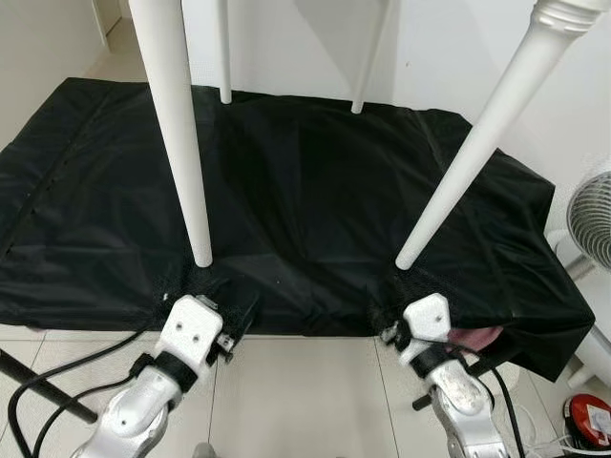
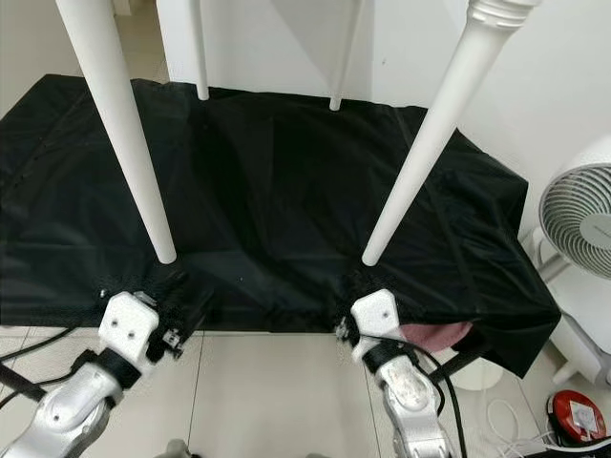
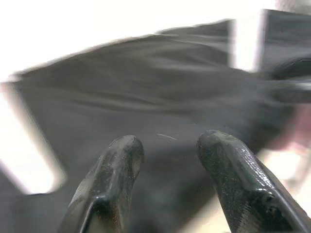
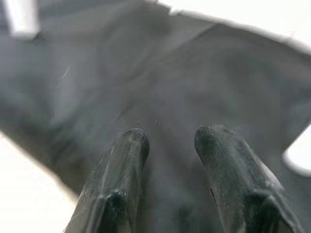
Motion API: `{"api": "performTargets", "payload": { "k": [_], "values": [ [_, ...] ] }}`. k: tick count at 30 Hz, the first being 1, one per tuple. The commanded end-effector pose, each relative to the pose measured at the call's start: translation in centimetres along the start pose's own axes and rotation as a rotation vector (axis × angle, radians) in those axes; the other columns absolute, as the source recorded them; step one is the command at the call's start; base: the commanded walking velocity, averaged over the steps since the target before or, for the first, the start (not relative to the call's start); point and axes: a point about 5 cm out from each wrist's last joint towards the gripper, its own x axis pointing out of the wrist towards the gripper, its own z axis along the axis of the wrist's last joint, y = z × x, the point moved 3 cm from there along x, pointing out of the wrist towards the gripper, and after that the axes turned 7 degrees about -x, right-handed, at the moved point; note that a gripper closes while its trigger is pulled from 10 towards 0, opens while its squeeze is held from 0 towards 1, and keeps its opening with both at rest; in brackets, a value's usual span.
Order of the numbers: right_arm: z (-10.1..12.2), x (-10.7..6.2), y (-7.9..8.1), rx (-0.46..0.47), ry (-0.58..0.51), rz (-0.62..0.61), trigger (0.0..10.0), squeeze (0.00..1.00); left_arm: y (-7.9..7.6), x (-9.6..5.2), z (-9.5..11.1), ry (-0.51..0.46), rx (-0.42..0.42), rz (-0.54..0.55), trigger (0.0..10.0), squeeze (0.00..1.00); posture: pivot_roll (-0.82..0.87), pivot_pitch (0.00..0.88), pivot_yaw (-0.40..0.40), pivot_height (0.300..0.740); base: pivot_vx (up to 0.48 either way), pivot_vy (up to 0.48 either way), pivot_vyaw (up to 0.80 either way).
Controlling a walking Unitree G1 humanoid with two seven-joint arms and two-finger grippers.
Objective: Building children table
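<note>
Four white legs stand on the black mat (image 1: 305, 219) — near-left leg (image 1: 181, 134) just beyond the left gripper (image 3: 167, 145), near-right leg (image 1: 487, 143) (leaning) beyond the right gripper (image 4: 167, 141); both grippers parted, empty.

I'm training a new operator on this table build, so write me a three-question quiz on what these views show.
1. How many white table legs stand on the black cover?
2. True or false: the left gripper grips a leg.
3. What stands by the robot's right side? A) fan B) chair C) ladder

Key: 1. Four. 2. False; its fingers are apart above the cover with nothing between them, like the right gripper. 3. A.
</note>
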Motion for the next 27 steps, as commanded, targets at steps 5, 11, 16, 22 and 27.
{"api": "performTargets", "payload": {
  "k": [5, 11, 16, 22, 27],
  "values": [
    [-1.9, -1.1, 1.6, -0.003, 0.049, 0.180, 10.0, 0.00, -1.1, -0.9, -2.2, 0.056, -0.011, -0.123, 10.0, 0.00, 0.02, 0.000, -0.064, 0.740, 0.000, 0.000, 0.00],
    [-4.1, -2.8, 2.9, -0.048, 0.127, 0.356, 10.0, 0.00, -1.8, -2.2, -4.9, 0.132, -0.008, -0.165, 10.0, 0.00, 0.02, 0.000, -0.073, 0.740, 0.000, 0.000, 0.00],
    [-5.7, -3.9, 3.4, -0.048, 0.191, 0.424, 10.0, 0.00, -1.8, -3.0, -6.8, 0.187, -0.016, -0.173, 10.0, 0.00, 0.03, 0.000, -0.076, 0.740, 0.000, 0.000, 0.00],
    [-10.0, -6.0, 3.0, 0.051, 0.412, 0.363, 10.0, 0.00, -1.0, -4.5, -11.8, 0.368, -0.116, -0.079, 10.0, 0.00, 0.02, 0.000, -0.075, 0.740, 0.000, 0.000, 0.00],
    [-12.9, -6.9, 2.3, 0.172, 0.597, 0.172, 10.0, 0.00, -0.9, -4.9, -15.1, 0.480, -0.162, 0.021, 10.0, 0.00, 0.02, 0.000, -0.080, 0.740, 0.000, 0.000, 0.00]
  ]
}}
